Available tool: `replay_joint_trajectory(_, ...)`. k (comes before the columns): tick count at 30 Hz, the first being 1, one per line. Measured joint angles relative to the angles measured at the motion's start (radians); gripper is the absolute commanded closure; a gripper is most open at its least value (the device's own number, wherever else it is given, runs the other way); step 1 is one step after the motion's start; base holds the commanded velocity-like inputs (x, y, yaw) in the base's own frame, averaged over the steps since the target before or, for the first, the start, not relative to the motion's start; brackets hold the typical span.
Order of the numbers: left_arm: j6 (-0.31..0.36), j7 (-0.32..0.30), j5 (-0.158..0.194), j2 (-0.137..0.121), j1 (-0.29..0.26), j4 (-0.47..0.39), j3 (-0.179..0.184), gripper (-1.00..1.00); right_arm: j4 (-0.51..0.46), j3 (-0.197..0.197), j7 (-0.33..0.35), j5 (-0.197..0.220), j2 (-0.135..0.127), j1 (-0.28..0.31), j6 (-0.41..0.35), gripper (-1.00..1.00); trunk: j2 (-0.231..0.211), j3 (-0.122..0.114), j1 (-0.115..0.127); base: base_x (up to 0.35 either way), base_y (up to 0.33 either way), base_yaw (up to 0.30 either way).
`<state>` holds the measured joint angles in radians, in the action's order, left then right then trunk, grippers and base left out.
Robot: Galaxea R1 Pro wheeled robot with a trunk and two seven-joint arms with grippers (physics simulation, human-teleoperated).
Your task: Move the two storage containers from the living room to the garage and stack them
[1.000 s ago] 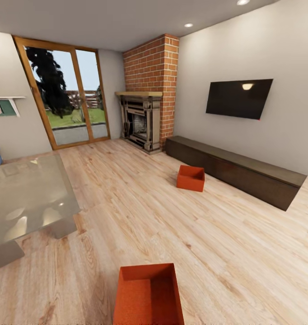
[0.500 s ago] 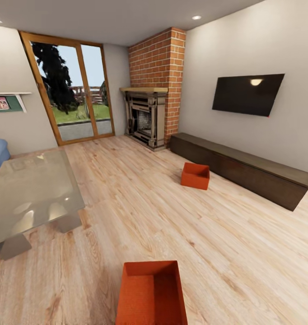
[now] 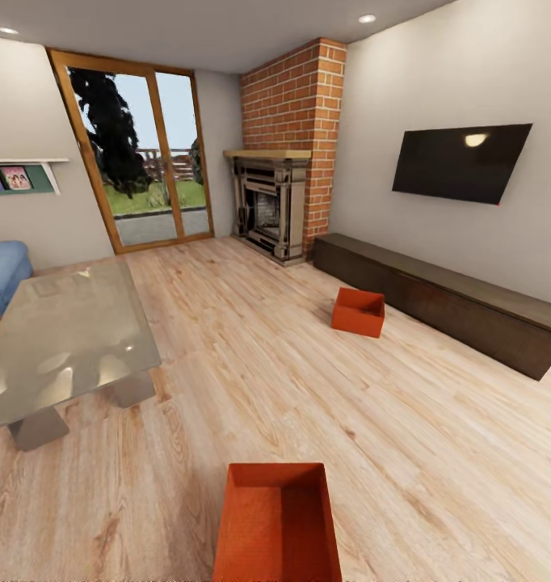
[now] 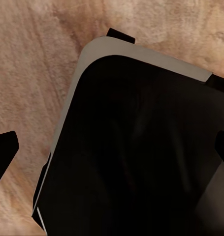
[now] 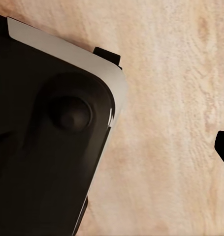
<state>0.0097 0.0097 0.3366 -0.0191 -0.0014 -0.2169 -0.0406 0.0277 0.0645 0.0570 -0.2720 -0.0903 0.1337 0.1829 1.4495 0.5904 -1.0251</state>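
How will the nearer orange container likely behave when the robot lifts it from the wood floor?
The nearer container looks thin-walled and empty, so probably light. Its flat bottom and low walls suggest it will slide rather than tip. The thin walls may flex if squeezed.

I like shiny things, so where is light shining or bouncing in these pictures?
Head view: a ceiling lamp's glow reflects on the black TV, pale glare patches sit on the glass table. Both wrist views: soft and blurry, no glare on the wood floor.

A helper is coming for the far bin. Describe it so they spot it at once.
Find the brick fireplace and the long dark cabinet under the TV. The far bin sits on the wood floor before that cabinet; the near bin lies mid-floor.
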Motion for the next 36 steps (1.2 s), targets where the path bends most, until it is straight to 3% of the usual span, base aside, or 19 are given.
replay_joint_trajectory(36, -0.001, -0.001, -0.004, 0.001, 0.000, 0.010, 0.005, -1.00, 0.000, 0.005, 0.001, -0.006, 0.002, 0.000, -0.007, -1.00, 0.000, 0.058, 0.000, 0.000, 0.000, -0.023)
